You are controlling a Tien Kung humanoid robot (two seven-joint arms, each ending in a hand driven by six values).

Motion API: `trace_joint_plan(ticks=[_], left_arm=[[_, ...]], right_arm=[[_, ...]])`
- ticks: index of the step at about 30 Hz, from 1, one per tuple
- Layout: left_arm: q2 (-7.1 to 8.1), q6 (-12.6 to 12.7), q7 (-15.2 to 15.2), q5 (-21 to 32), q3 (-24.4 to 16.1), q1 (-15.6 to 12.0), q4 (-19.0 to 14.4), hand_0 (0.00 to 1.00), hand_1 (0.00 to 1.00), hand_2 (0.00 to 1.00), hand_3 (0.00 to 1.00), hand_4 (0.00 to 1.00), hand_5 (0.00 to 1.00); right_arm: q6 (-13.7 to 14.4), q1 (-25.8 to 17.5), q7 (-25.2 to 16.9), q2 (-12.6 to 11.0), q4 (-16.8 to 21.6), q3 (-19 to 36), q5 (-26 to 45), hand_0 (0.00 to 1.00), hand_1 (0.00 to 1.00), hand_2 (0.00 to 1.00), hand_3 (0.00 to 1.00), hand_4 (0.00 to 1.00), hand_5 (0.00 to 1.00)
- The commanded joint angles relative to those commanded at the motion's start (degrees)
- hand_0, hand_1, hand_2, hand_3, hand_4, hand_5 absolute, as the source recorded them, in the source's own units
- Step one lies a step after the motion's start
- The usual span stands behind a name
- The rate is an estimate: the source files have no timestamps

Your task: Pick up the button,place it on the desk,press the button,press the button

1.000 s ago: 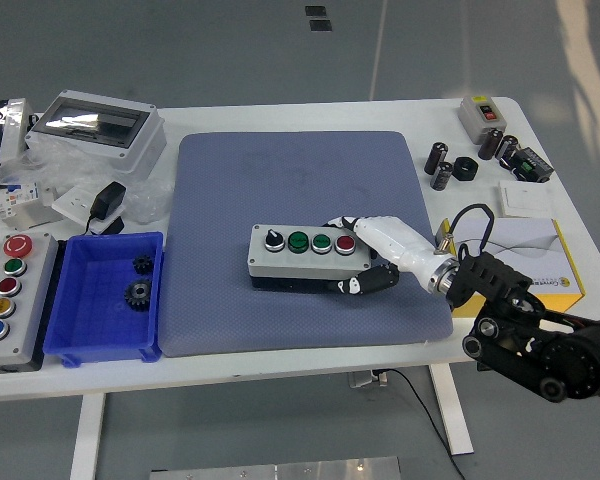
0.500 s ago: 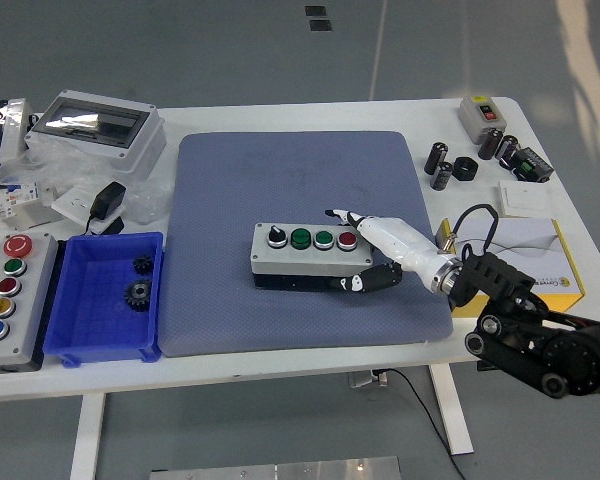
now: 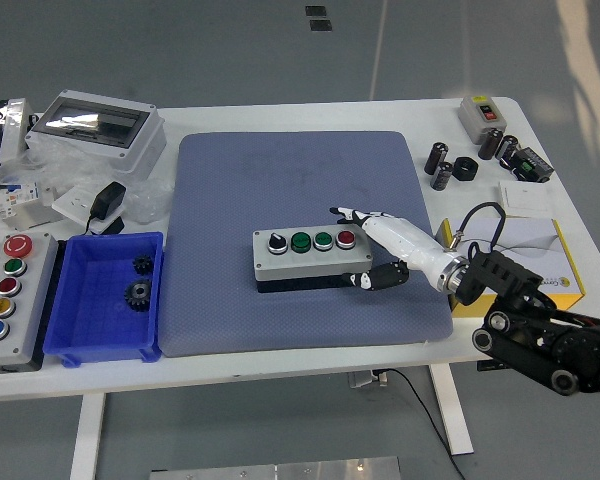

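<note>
A grey button box (image 3: pixel 313 256) lies flat on the blue mat (image 3: pixel 300 170), a little right of its middle. Its top carries a black knob, two green buttons and a red button (image 3: pixel 346 238). My right hand (image 3: pixel 352 248) reaches in from the lower right to the box's right end. Its white fingers (image 3: pixel 352 214) are spread just behind the box's far right corner. The thumb (image 3: pixel 372 281) sits at the box's front right corner, and I cannot tell whether it touches. The hand holds nothing. My left arm is out of view.
A blue bin (image 3: pixel 75 330) holding gears stands left of the mat, with a second button box (image 3: pixel 5 298) beside it. A grey enclosure (image 3: pixel 98 125), bags and an adapter (image 3: pixel 106 204) fill the back left. A yellow box (image 3: pixel 540 262), capacitors (image 3: pixel 440 165) and a switch (image 3: pixel 480 112) sit at the right.
My right hand has opened and drawn back to the right. Its fingers came off the box's top near the red button. The box shifted slightly right and now rests on the mat.
</note>
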State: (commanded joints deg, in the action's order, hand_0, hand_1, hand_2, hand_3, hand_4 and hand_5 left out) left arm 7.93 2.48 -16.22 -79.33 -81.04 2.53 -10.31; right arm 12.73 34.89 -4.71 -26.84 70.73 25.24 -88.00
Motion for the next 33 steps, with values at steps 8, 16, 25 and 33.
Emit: trace_joint_plan(ticks=[8,16,25,33], left_arm=[[-0.06,-0.24,0.01,0.25,0.7,-0.17,0.0,0.62,0.525,0.532,0.588,0.602,0.227],[-0.15,-0.51,-0.14,0.33,1.04,-0.27,0.0,0.619,0.524,0.531,0.588,0.599,0.224],[-0.21,-0.33,-0.33,0.19,0.63,-0.5,0.0,0.62,0.524,0.532,0.588,0.598,0.224],[0.03,-0.29,-0.44,0.0,0.36,-0.4,0.0,0.621,0.524,0.531,0.584,0.597,0.222]], right_arm=[[-5.44,-0.77,-0.87,-3.47,5.06,4.06,8.23,0.92,0.867,0.867,0.998,0.364,0.021],[-7.14,-1.64,0.21,-6.22,7.58,7.04,11.07,0.921,0.867,0.867,0.998,0.379,0.015],[-11.79,-0.74,11.05,-10.74,18.21,15.01,15.25,0.927,0.881,0.879,0.998,0.42,0.005],[-25.26,6.77,23.28,-10.1,21.2,11.99,21.46,0.714,0.764,0.772,0.937,0.377,0.005]])
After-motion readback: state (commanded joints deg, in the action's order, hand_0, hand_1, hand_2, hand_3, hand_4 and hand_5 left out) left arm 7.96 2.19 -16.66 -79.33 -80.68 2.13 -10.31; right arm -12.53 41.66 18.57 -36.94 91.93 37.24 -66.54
